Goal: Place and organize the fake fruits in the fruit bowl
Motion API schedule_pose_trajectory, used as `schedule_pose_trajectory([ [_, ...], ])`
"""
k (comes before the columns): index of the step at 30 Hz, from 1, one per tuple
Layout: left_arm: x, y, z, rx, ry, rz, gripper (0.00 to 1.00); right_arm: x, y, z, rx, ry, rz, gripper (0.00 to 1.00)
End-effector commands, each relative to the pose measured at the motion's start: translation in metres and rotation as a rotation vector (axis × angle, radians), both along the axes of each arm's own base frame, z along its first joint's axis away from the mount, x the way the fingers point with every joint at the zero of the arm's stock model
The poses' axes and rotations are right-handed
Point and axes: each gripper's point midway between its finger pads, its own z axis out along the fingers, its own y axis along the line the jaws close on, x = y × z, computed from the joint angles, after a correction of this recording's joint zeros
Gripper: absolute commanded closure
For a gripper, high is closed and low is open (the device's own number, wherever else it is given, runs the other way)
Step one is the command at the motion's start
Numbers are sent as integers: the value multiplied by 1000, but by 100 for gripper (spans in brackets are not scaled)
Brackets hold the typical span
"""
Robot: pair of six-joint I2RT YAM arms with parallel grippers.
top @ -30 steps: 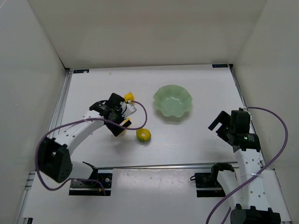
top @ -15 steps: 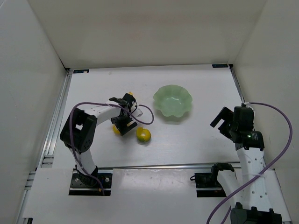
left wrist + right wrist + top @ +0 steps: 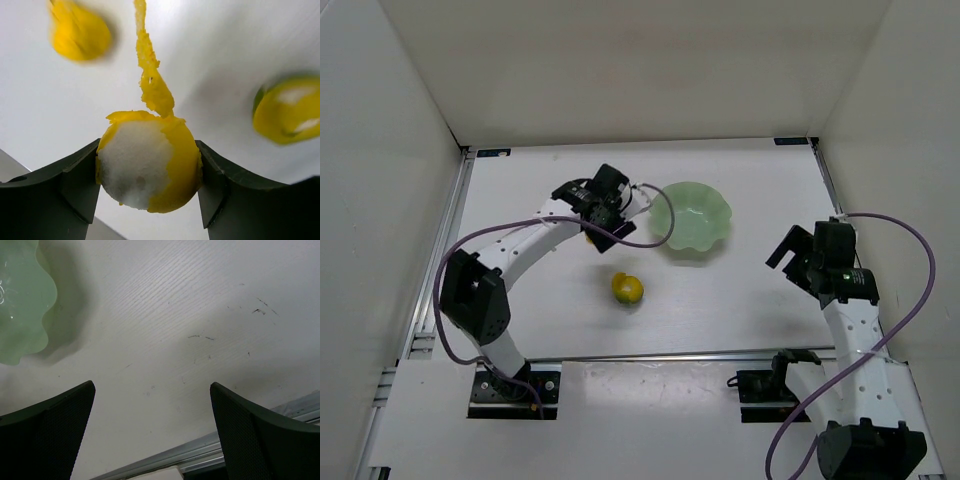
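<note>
Peeled fruit [image 3: 147, 165] newly clamped in your left gripper [image 3: 148, 172] and lifted, bowl [image 3: 715, 238] at its 3 o'clock: delivery looks imminent. Right gripper [image 3: 151, 390] wide, empty.

Centre frame, yellow-and-white part-peeled plastic fruit [image 3: 147, 165]: grainy matt white flesh, smooth yellow skin. Upper left, pale green translucent scalloped bowl [image 3: 22, 305] looks glossy; white tabletop [image 3: 165, 315] matt, fine-grained, scuffed.
</note>
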Motion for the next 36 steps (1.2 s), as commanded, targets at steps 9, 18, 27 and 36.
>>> schedule_pose_trajectory([
  [9, 116, -183, 73, -248, -293, -115, 26, 13, 9, -10, -12, 0, 75, 0],
  [18, 131, -218, 82, -297, -377, -129, 0, 16, 85, 3, -95, -111, 527, 0],
  [27, 133, -128, 160, -335, -501, 115, 0, -10, 218, -4, -154, -139, 985, 0],
  [36, 102, 75, 124, -187, -427, 509, 0, 0, 332, -28, -123, -104, 1236, 0],
])
